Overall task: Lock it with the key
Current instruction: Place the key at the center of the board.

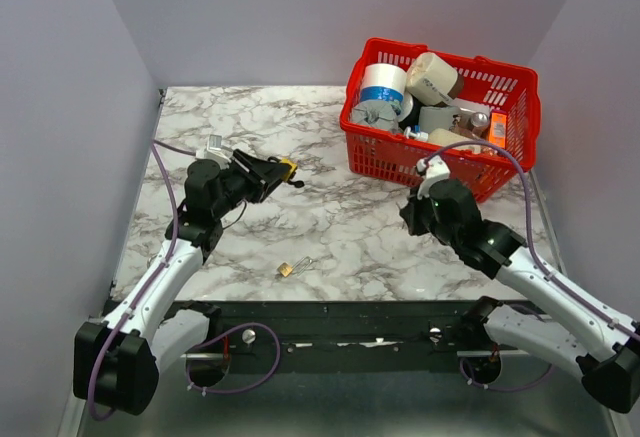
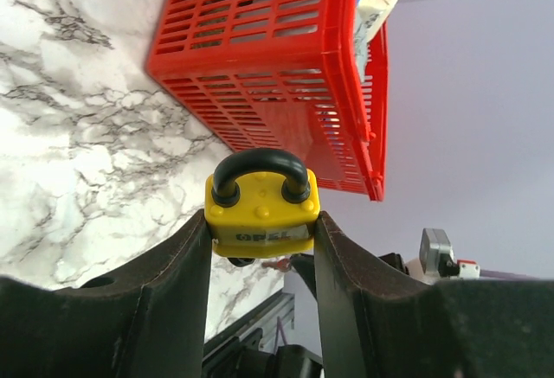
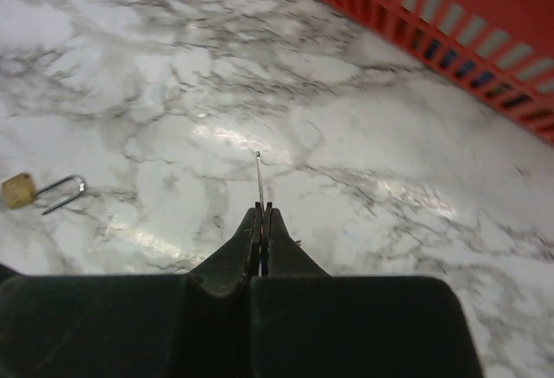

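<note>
Left tool (image 2: pixel 262 227): the fingers stand partway apart and are clamped on the two sides of a yellow padlock (image 2: pixel 260 212). The black shackle (image 2: pixel 260 170) sits with both legs seated in the body and points back toward the wrist. Dark lettering runs across the face of the body. In the top view this tool lies at about 9 o'clock from the table's middle, aimed toward 3 o'clock.

Right tool (image 3: pixel 262 214): the fingers are pressed together. A thin metal strip (image 3: pixel 259 179) stands out from between the tips, seen edge-on. Whether it is the key cannot be told from this angle. In the top view this tool sits at about 4 o'clock from the table's middle, pointing toward 10 o'clock, well apart from the padlock.

Table (image 1: pixel 350 227): white marble pattern with grey veins. A small brass piece (image 1: pixel 286 270) with a wire loop attached lies flat at about 6 o'clock, near the front edge, between the two arms and touching neither.

Red basket (image 1: pixel 400 162): it stands at about 1 o'clock in the far right corner, just beyond the right tool. It holds a white and blue roll (image 1: pixel 383 82), a beige roll and several grey items, which are too crowded to name singly.
</note>
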